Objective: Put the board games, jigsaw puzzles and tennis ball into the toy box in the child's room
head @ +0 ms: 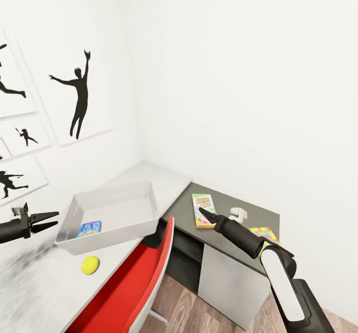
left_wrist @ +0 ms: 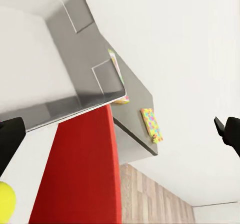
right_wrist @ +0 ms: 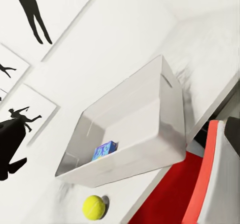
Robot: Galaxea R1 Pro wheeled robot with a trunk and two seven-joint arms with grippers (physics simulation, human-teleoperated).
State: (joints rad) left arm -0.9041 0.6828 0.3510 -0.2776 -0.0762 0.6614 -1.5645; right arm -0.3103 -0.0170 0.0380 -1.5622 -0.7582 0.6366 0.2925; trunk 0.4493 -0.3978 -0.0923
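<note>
Reach favours our right gripper (head: 202, 212), poised over the green-edged board game (head: 203, 210) on the dark table corner (head: 226, 201) (long axis running away from us); its jaws seem empty, opening unclear.

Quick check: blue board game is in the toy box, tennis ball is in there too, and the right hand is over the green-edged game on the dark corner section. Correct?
Not quite. The tennis ball lies on the table just outside the toy box, as the head view and right wrist view show. The blue board game is inside, and the right hand is over the green-edged game.
</note>
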